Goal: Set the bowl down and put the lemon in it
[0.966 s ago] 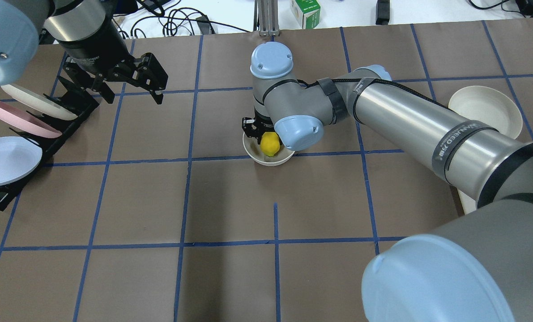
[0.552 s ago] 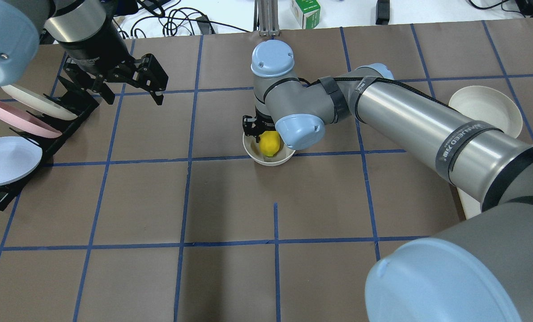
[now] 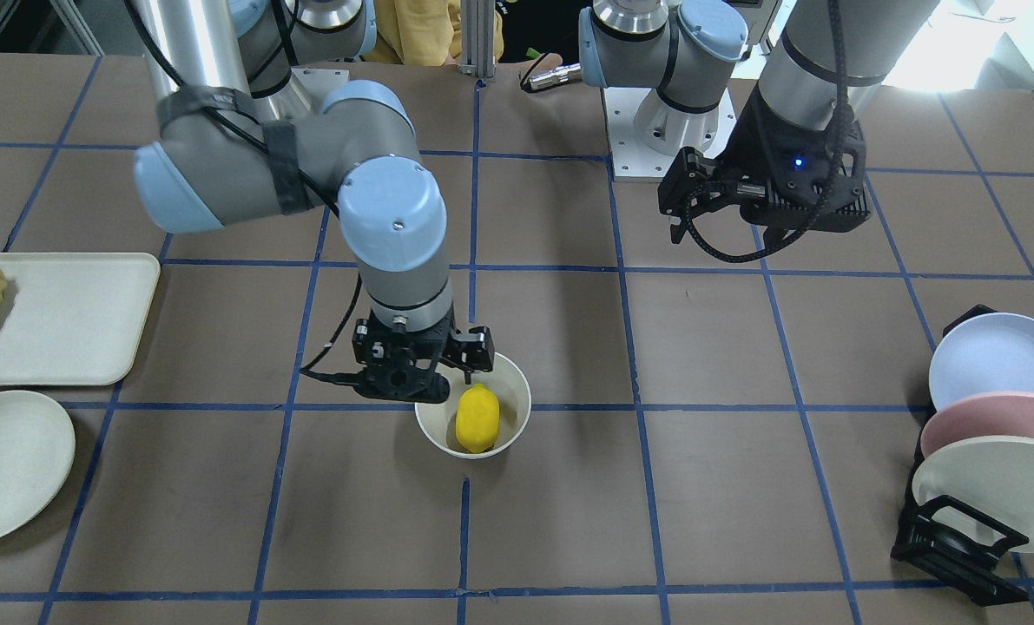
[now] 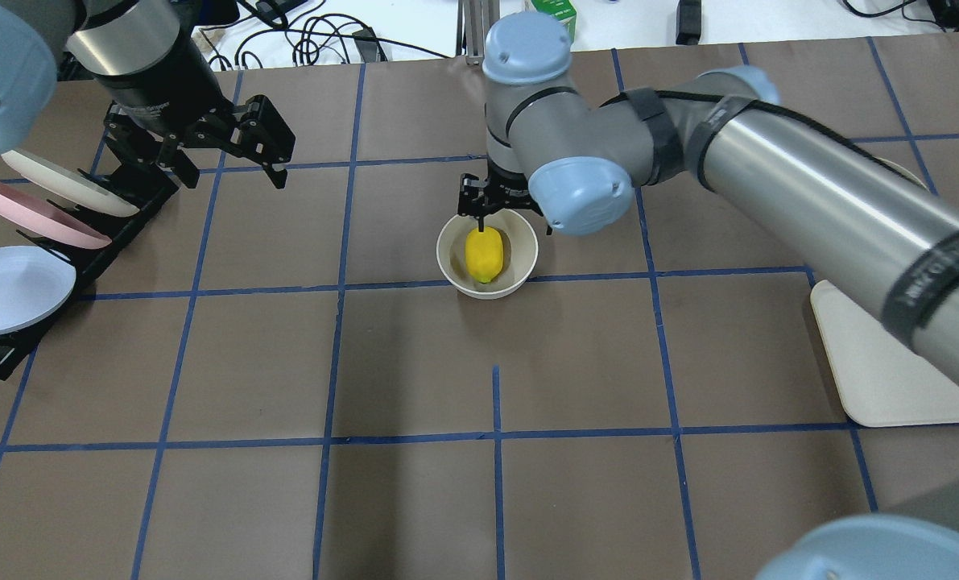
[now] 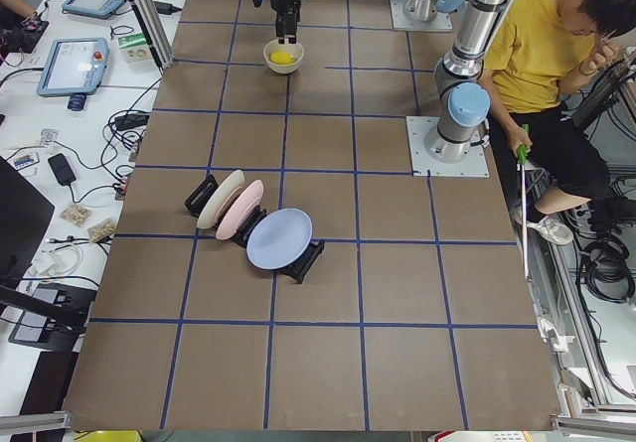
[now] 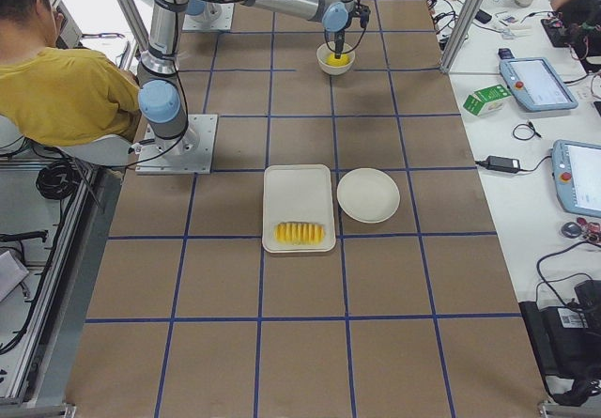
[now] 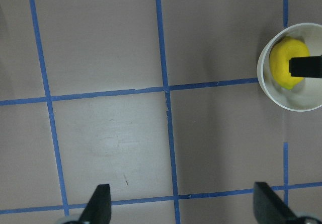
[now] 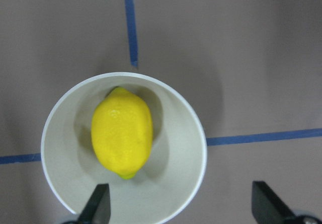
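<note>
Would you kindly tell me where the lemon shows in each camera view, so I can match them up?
Exterior front-facing: lemon just below centre.
Overhead exterior: lemon just above centre.
Exterior left: lemon small, near the top, left of centre.
Exterior right: lemon small, near the top, right of centre.
Left wrist-mounted: lemon at the upper right edge.
Right wrist-mounted: lemon large, left of centre.
Shared landmark: the off-white bowl it lies in.

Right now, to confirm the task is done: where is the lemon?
In the overhead view the lemon lies loose inside the bowl near the table's middle, just below the open right claw.
</note>
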Tool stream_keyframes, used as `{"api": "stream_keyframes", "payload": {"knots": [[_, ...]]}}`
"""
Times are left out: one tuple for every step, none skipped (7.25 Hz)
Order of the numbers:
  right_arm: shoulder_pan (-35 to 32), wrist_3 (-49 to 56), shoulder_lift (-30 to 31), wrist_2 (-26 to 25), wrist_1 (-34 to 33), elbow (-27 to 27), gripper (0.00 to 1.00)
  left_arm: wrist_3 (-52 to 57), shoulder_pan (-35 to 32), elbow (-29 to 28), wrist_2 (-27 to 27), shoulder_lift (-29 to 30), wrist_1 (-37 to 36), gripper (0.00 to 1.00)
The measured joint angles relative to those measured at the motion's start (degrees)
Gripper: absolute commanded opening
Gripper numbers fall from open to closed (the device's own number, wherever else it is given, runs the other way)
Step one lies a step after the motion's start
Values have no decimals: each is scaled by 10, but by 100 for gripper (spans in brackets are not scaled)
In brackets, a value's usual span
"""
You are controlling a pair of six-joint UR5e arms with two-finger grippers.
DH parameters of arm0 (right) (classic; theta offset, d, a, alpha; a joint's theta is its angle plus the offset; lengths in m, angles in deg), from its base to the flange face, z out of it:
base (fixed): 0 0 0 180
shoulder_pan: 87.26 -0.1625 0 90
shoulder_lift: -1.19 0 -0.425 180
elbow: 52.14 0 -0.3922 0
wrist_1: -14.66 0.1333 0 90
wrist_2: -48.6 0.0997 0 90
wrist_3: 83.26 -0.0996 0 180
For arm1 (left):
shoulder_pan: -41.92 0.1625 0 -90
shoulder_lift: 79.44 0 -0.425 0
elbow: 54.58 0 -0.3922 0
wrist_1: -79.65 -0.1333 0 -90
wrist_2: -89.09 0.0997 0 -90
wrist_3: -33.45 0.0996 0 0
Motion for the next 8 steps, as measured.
{"api": "stream_keyframes", "payload": {"knots": [[30,23,42,1,51,0,100,-1,1,3,0,-2,-2,100],[58,55,84,-1,91,1,100,1,4,5,2,-5,-1,100],[84,80,122,-4,125,3,100,3,5,6,2,-7,0,100],[109,111,148,-4,159,5,100,3,6,6,2,-8,0,100],[133,150,168,-3,187,7,100,3,6,7,1,-8,-1,100],[150,174,188,-4,212,8,100,3,6,7,1,-9,-2,100],[160,185,201,-5,233,8,100,3,6,8,2,-9,-2,100],[166,190,209,-6,246,9,100,3,5,8,1,-9,-3,100]]}}
